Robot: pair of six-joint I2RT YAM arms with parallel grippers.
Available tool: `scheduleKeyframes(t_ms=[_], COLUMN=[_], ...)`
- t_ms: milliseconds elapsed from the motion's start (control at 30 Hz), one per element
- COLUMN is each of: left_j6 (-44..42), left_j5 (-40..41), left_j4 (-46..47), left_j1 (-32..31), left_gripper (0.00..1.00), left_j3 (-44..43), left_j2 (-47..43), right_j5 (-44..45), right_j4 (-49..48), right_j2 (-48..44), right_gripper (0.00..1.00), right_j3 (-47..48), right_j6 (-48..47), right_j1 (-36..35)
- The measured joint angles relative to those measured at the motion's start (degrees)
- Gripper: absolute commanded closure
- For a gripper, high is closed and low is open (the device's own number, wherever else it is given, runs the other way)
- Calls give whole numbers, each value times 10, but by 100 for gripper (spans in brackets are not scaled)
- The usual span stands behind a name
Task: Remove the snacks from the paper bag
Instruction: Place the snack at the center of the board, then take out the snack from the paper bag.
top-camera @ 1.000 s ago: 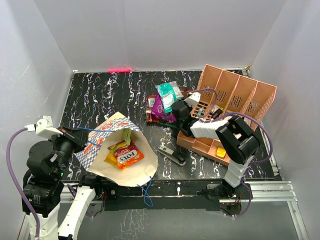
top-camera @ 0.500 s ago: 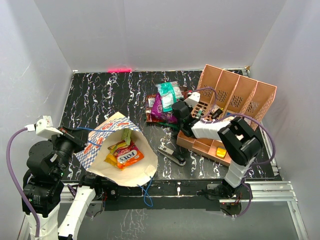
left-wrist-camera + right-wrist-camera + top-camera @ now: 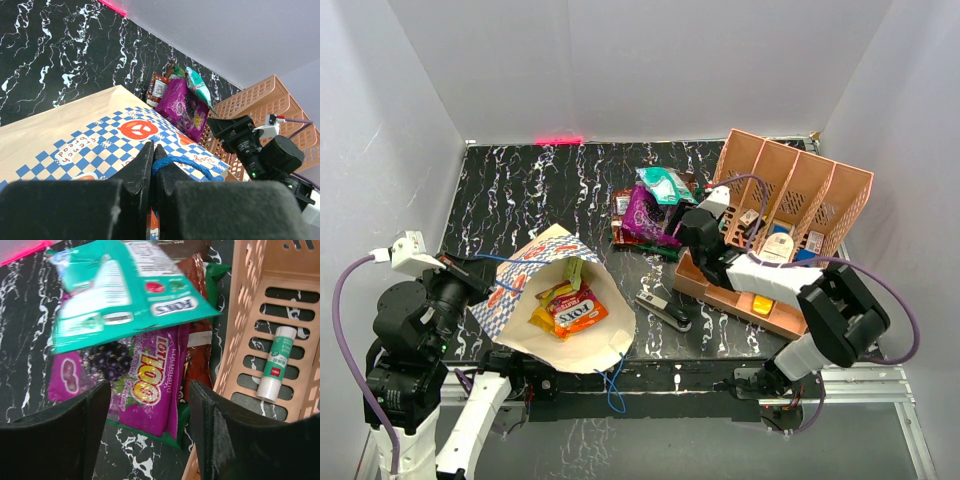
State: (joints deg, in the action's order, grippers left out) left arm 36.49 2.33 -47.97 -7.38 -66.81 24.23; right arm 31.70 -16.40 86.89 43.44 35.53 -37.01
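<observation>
**Near edge, left**
- Left fingers [image 3: 153, 155]: pressed together, pinching the blue string handle [image 3: 172, 162] of the paper bag.
- Paper bag [image 3: 555, 300]: cream, with a blue-and-white checked band. It lies on the black marbled surface [image 3: 520, 190] at the near left, mouth open.
- Snacks inside the bag:
  - an orange packet [image 3: 578, 310] marked "FOX'S", uppermost
  - a yellow packet [image 3: 542, 320] beside it
  - a green packet [image 3: 573, 272] just behind it

**Middle**
- Black stapler [image 3: 665, 310]: flat on the surface, between the bag and the organiser.
- Salmon-pink organiser [image 3: 790, 190]: at the right.
  - Its low front tray holds a small yellow item [image 3: 761, 304].
  - A white-and-green tube [image 3: 275, 362] lies in one slotted compartment.
- Right fingers [image 3: 150, 390]: spread apart, with nothing gripped. They hang over the heap of packets, just left of the organiser's wall.

**Far centre: snacks out of the bag, heaped on the surface**
- Purple packet [image 3: 135, 385]: printed with dark berries.
- Teal-green packet [image 3: 125, 290]: lies across the purple packet's far end. It is slightly blurred in the right wrist view.
- Red-brown packet [image 3: 197, 355]: partly under both, against the organiser's side.
- Further red packet [image 3: 622, 205]: at the left edge of the heap.
</observation>
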Motion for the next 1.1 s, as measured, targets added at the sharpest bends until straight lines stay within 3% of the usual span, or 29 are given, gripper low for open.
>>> scheduleKeyframes(t_ms=[433,833,1100], left_j6=[-3,-5,-5], left_j5=[0,0,-4], left_j4=[11,12,13], left_j1=[0,0,0], left_gripper=[100,100,100], left_j3=[-3,-3,-3], left_j2=[5,5,5], right_j5=[-53,-85,-257], right_j4=[24,66,107], right_j2=[-142,-168,-170], right_gripper=[23,15,14], right_j3=[-21,-7,57], right_j6=[-136,-212,-259], right_j1=[0,0,-4])
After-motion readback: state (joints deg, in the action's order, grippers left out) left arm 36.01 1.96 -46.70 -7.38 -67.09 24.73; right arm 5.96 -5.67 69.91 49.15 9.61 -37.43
